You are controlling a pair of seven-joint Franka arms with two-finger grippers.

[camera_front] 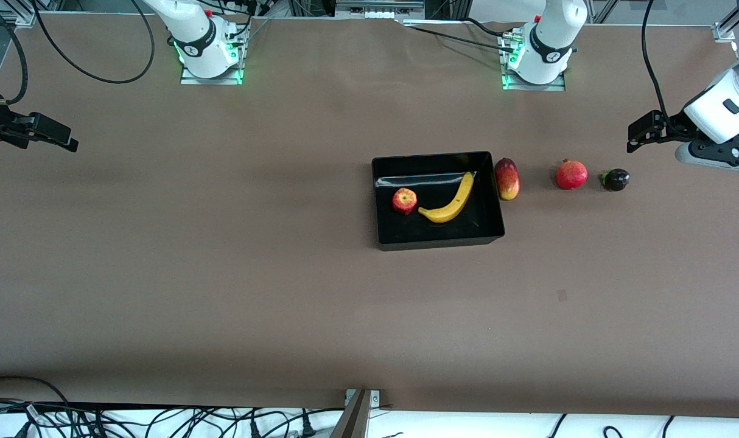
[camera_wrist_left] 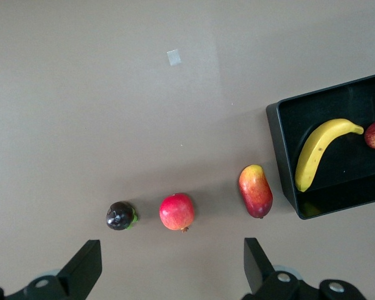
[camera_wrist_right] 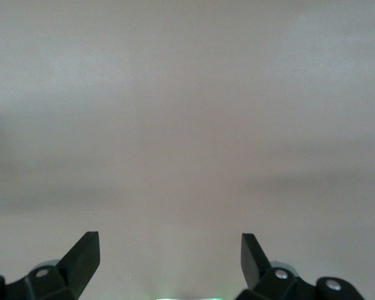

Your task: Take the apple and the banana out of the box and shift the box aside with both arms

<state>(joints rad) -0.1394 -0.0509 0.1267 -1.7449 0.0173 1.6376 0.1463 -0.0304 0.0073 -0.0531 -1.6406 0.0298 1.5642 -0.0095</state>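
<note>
waiting wide open over bare table (camera_front: 223,292) at either end, the left tool (camera_wrist_left: 169,265) and right tool (camera_wrist_right: 169,259) leave apple (camera_front: 404,201) and banana (camera_front: 450,201) untouched inside the box (camera_front: 439,242).

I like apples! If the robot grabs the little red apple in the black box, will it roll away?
Probably a bit. The apple is round, so a nudge could roll it. The box has low walls that should stop it, and the banana beside it may block it. Its skin looks smooth, so it might slip.
</note>
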